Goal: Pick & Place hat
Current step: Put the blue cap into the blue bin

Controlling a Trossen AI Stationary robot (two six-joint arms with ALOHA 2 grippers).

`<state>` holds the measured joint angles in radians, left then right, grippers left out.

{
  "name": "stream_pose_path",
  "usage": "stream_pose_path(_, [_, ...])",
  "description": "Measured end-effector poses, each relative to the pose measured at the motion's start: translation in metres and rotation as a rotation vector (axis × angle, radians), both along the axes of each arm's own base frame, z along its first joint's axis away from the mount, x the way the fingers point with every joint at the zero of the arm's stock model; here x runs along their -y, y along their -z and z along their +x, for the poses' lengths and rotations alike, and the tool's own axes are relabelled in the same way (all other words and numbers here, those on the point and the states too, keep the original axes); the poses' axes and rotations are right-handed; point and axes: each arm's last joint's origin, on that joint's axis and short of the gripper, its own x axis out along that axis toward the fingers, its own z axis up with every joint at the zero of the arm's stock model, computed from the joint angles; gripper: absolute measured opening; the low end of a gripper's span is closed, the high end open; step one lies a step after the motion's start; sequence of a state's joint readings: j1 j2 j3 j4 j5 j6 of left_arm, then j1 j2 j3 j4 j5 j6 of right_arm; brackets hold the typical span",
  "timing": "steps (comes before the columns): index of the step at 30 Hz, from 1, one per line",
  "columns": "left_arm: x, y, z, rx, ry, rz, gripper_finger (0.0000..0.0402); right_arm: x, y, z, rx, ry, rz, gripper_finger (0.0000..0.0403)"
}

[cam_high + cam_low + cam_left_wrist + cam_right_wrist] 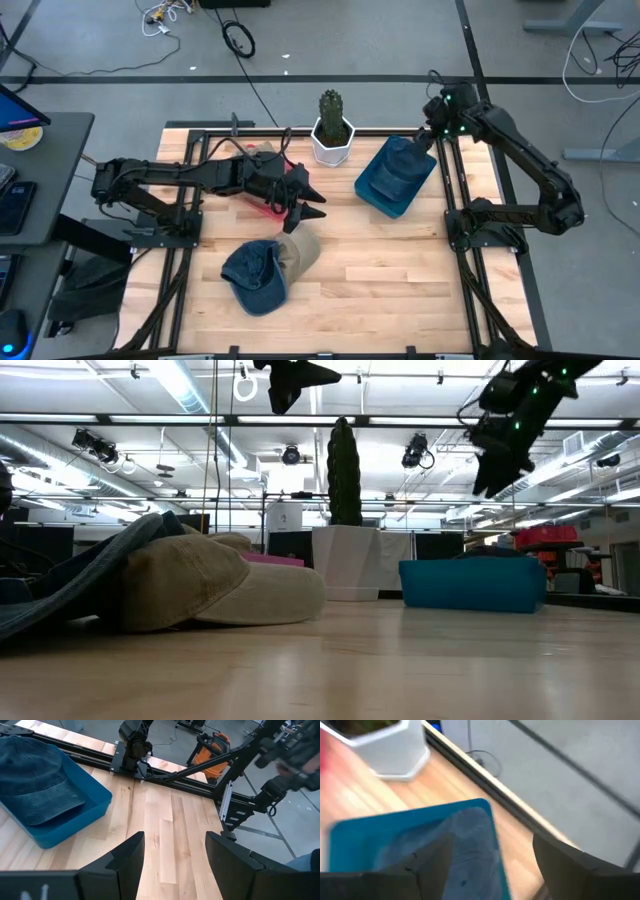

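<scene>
A dark blue denim hat (398,165) lies in the blue tray (375,200) at the far right, crown up (30,780). My right gripper (424,141) hangs open above the tray's far right corner, clear of the hat (465,845). Nothing is between its fingers. Another denim cap (255,275) and a tan cap (302,250) rest side by side on the table at the near left. My left gripper (312,200) hovers open over the table's middle, holding nothing. A pink tray with a tan hat (272,190) in it lies under the left arm.
A cactus in a white pot (333,135) stands at the far edge, between the left arm and the tray. Bare wood (400,280) stretches across the near right of the table. Black frame rails (455,200) run along both sides.
</scene>
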<state>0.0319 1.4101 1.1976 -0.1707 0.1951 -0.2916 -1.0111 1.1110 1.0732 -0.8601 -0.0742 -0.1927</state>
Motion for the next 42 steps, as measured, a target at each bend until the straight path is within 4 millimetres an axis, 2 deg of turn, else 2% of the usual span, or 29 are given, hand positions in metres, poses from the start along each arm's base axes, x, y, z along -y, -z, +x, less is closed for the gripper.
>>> stream_pose_path(4, [0.0, 0.001, 0.0, -0.012, 0.0, 0.0, 0.0213, -0.011, -0.021, -0.003, 0.09, -0.006, 0.097, 0.0267])
stream_pose_path(7, [0.0, 0.003, -0.001, -0.036, 0.0, -0.003, 0.0213, -0.026, -0.029, -0.004, 0.13, -0.04, 0.13, 0.023])
stream_pose_path(10, [0.0, 0.004, -0.002, -0.042, -0.002, -0.005, 0.0213, -0.047, -0.035, -0.007, 0.166, -0.085, 0.173, 0.0169])
stream_pose_path(15, [0.0, 0.004, -0.002, -0.045, -0.001, -0.005, 0.0213, -0.077, -0.046, -0.009, 0.297, -0.186, 0.247, 0.0034])
stream_pose_path(17, [0.0, 0.004, -0.002, -0.045, -0.001, -0.005, 0.0213, -0.089, -0.051, -0.009, 0.355, -0.236, 0.267, 0.0011])
stream_pose_path(22, [0.0, 0.004, -0.002, -0.046, -0.001, -0.006, 0.0213, -0.112, -0.059, -0.009, 0.434, -0.33, 0.299, 0.001])
stream_pose_path(27, [0.0, 0.004, -0.002, -0.047, -0.004, -0.012, 0.0213, -0.123, -0.049, 0.002, 0.527, -0.372, 0.365, 0.0009])
stream_pose_path(31, [0.003, 0.004, -0.002, -0.048, 0.0, -0.02, 0.0213, -0.129, -0.03, 0.019, 0.634, -0.435, 0.455, 0.0026])
stream_pose_path(36, [0.014, 0.004, -0.005, -0.074, 0.031, -0.035, 0.0211, -0.137, 0.005, 0.044, 0.768, -0.47, 0.549, 0.0034])
stream_pose_path(42, [0.031, 0.001, -0.021, -0.156, 0.059, -0.093, 0.018, -0.147, 0.036, 0.063, 0.961, -0.52, 0.652, 0.0031])
